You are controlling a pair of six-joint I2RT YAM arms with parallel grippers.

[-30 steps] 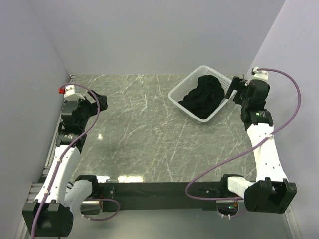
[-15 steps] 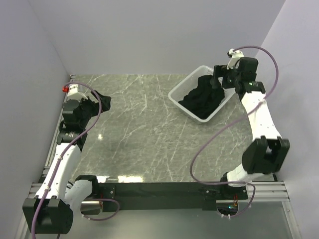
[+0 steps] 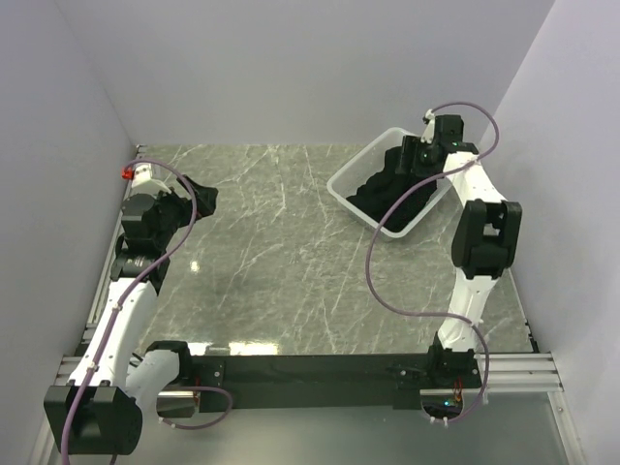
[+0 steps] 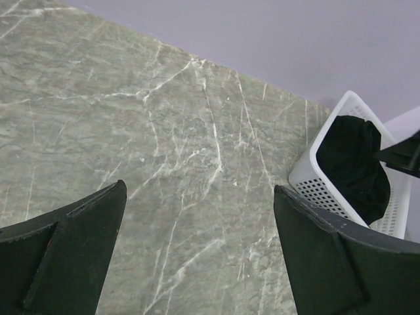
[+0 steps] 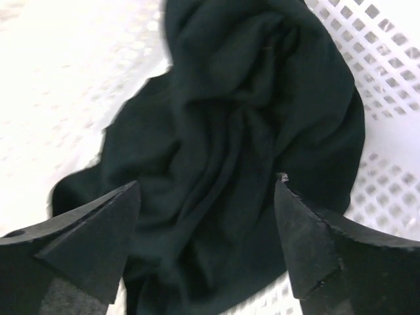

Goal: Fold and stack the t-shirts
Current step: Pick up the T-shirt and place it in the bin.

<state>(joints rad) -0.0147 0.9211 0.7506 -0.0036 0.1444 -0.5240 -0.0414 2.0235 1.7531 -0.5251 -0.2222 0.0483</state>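
Both are gaping wide: my right hand [image 5: 207, 180] hovering over t-shirts [image 5: 243, 131] in the basket [image 5: 394, 65], left hand [image 4: 200, 187] over bench [image 4: 98, 85].

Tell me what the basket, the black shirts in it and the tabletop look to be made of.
Basket: white moulded plastic by the look, its walls a grid of small holes.
T-shirts: soft matte black cloth, likely cotton knit, lying in loose folds.
Tabletop: grey-green stone look with white veins, slightly glossy; marble or printed laminate, cannot tell.
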